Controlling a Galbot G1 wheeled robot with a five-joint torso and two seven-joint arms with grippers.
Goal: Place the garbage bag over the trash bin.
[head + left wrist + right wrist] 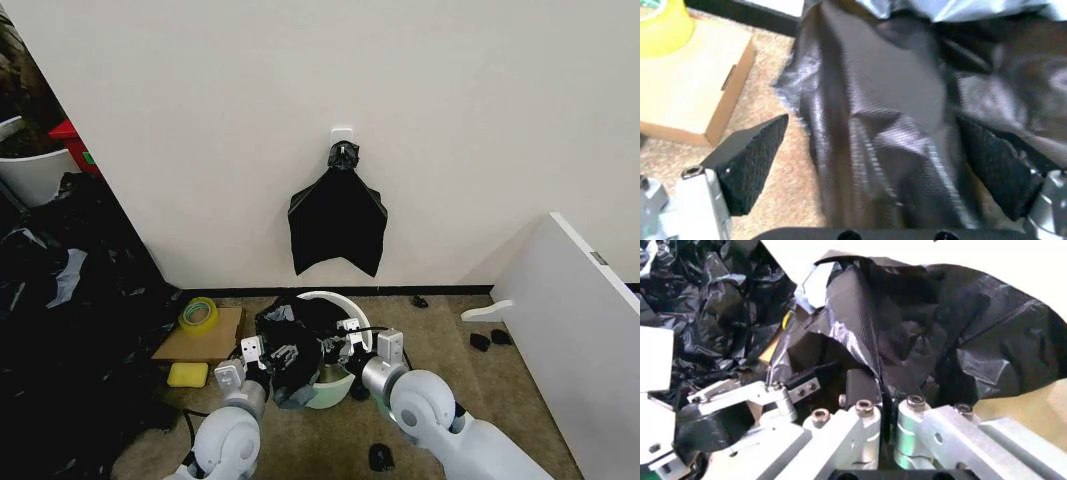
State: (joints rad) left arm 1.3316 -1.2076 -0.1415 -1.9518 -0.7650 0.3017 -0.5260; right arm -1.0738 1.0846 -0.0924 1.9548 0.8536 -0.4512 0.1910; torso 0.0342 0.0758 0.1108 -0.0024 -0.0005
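Gripping garbage bag, right tool (clamped), left tool spread wide

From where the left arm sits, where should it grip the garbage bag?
Grip the hanging fold of the garbage bag between the left gripper fingers, coming in from the cardboard box side. The film drapes there as one loose sheet over the trash bin, and the jaws already straddle it; the right gripper holds the opposite side.
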